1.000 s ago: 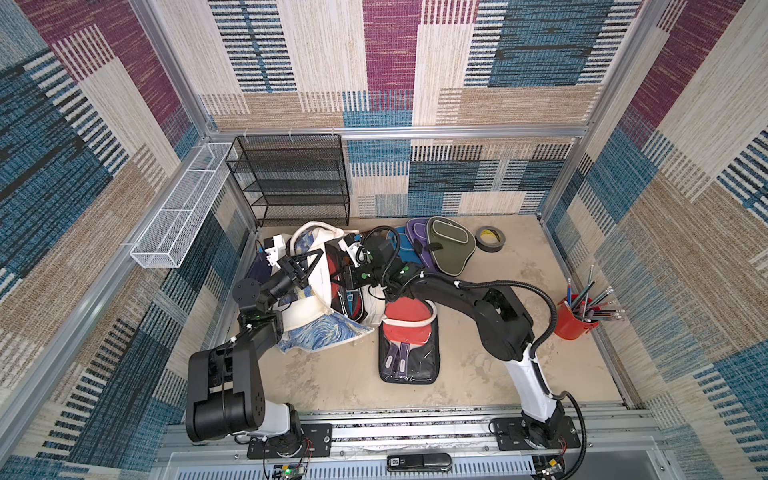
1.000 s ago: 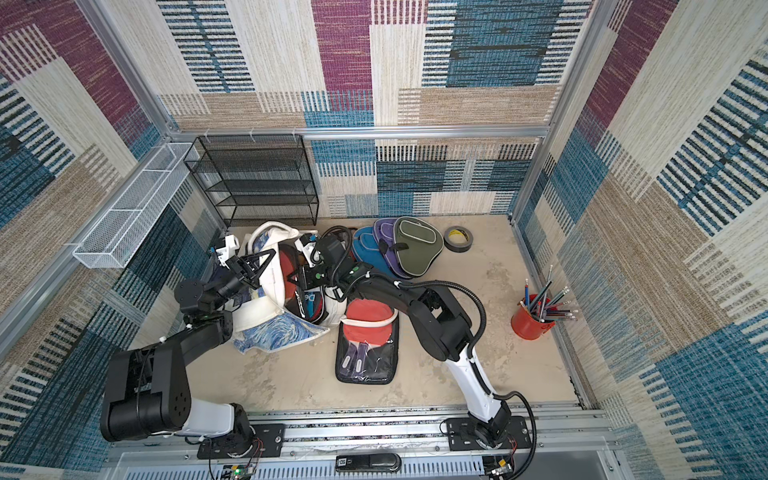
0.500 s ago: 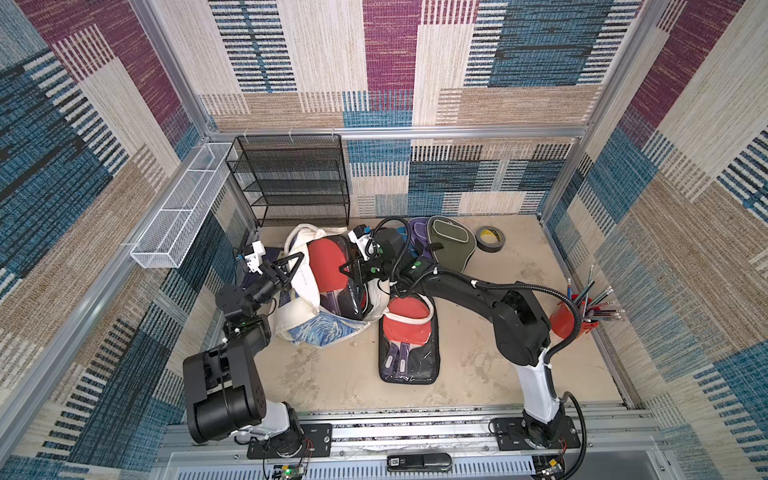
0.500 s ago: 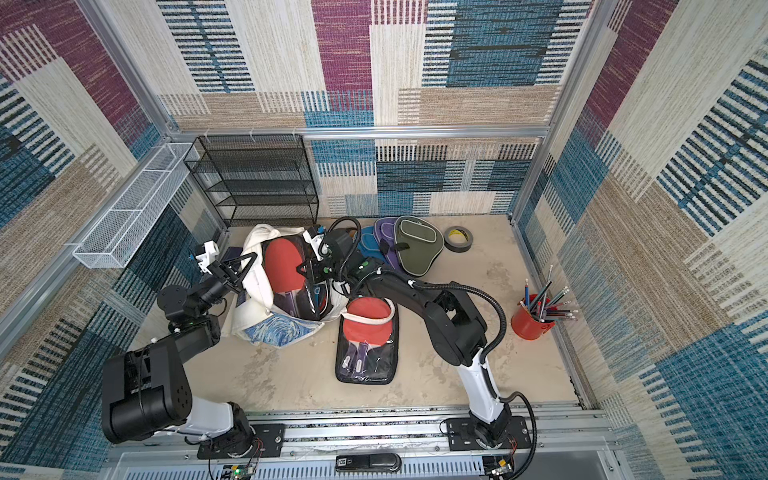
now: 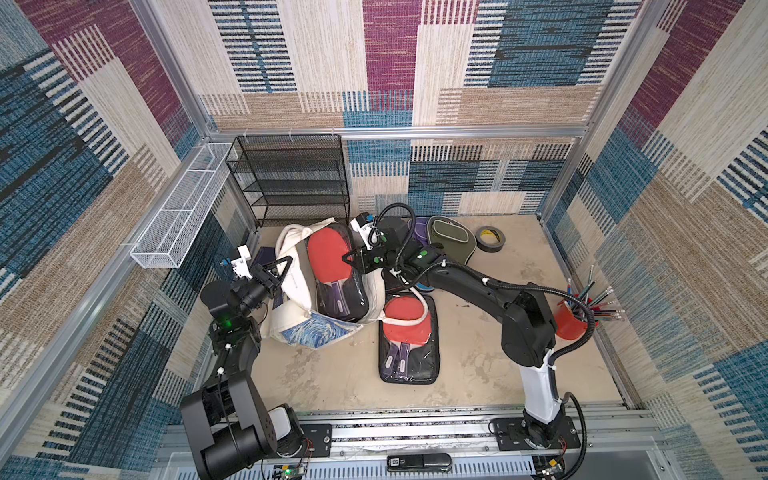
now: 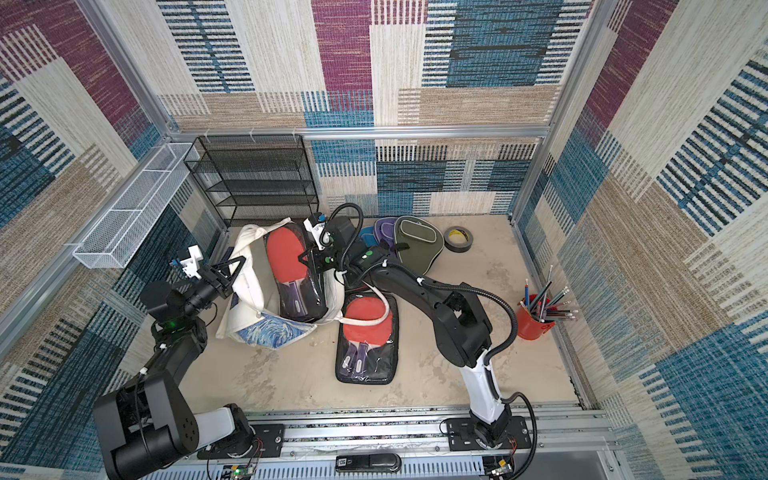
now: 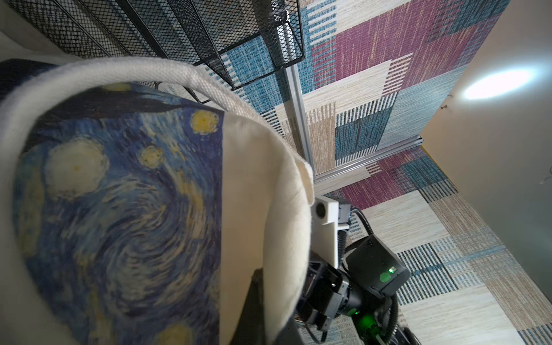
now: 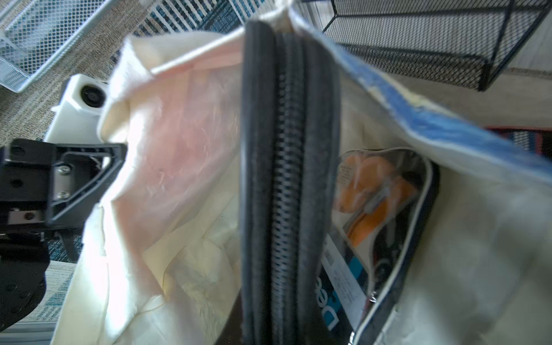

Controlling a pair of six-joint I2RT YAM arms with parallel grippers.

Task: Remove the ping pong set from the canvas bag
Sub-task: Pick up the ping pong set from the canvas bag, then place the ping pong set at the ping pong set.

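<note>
Top view, left pincer [image 5: 284, 270] pinching canvas bag [image 5: 297, 291], right pincer [image 5: 348, 259] gripping glossy ping pong set [image 5: 328, 257]

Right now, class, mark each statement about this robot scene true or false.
1. The right tool grips a set sticking out of the bag. True.
2. The left tool is open, clear of the bag. False: it is shut on the bag's edge.
3. A second set lies on the table. True.
4. The cup is blue. False: it is red.
5. The tape sits inside the bag. False: it lies on the table.
</note>
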